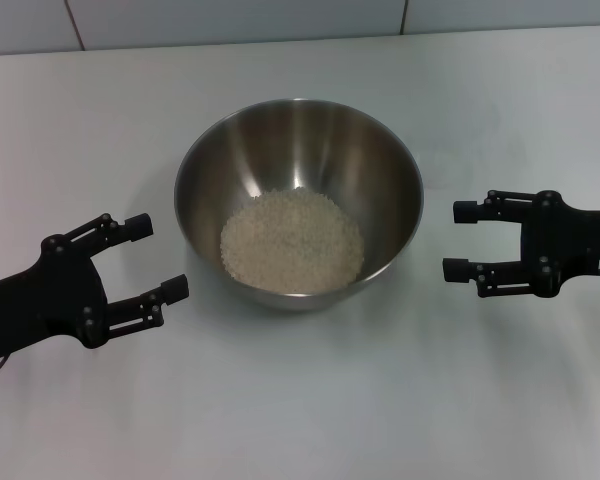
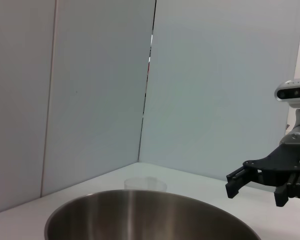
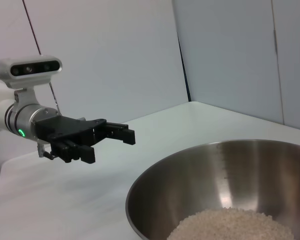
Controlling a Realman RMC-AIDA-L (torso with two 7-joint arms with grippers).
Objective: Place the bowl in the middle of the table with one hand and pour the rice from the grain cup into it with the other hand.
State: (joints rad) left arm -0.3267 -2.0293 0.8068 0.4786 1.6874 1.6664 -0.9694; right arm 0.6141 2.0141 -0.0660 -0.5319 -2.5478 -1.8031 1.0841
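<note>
Bowl (image 1: 298,200) mid-bench (image 1: 300,420), rice (image 1: 292,241) heaped inside. Left hand (image 1: 158,258) and right hand (image 1: 460,240) both wide, empty, flanking bowl, equally near. Grain cup (image 2: 145,184) beyond bowl's far rim, looks empty. Pour judged done.

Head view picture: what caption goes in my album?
Rice sits in the bowl, both open claws, left and right, beside it.

Looks like some kind of robot lab or test booth: a plain white table (image 1: 500,400) is sitting boxed in by bare pale partition panels (image 2: 90,100) meeting at a corner, nothing homey or kitchen-like showing around it.
</note>
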